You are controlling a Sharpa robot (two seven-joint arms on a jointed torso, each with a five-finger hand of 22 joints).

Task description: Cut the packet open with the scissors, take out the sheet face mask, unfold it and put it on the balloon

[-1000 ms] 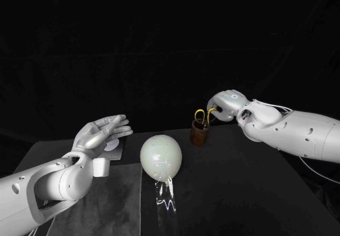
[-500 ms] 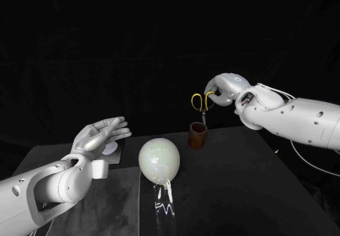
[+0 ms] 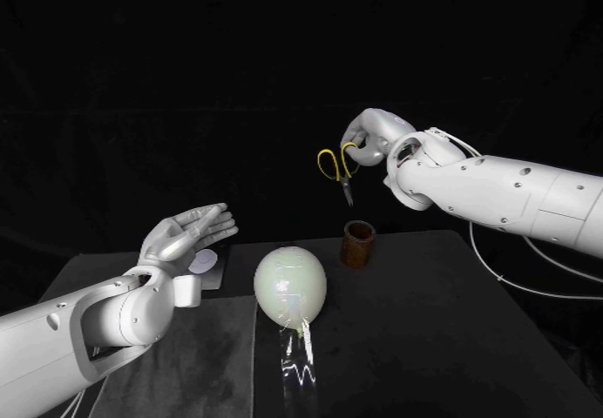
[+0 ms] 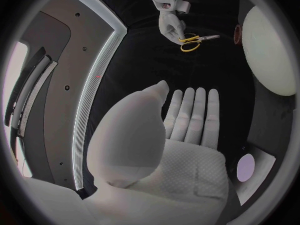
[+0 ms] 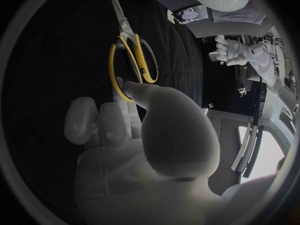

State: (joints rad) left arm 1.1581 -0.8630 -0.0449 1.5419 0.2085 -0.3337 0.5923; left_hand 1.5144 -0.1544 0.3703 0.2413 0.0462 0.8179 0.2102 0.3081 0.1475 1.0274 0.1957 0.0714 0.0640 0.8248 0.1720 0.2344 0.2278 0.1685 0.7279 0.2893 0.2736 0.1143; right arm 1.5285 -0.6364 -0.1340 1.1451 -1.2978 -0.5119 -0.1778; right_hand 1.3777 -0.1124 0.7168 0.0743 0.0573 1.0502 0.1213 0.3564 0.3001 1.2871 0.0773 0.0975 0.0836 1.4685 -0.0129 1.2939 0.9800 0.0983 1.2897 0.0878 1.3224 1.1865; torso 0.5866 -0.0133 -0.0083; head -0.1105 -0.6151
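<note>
A: The left hand (image 3: 188,231) was empty, palm inward with fingers apart, over the left side of the counter (image 3: 440,348). And the task's things?
B: The balloon (image 3: 290,279) lay mid-counter. The packet (image 3: 207,261) sat beside that hand, toward the far left corner, apparently uncut.
A: The scissors (image 3: 337,165)?
B: The right hand (image 3: 364,139) gripped their yellow handles, blades down, above the brown holder (image 3: 358,244) near the far edge. I judged that cutting, extracting, unfolding and placing all remained.
</note>
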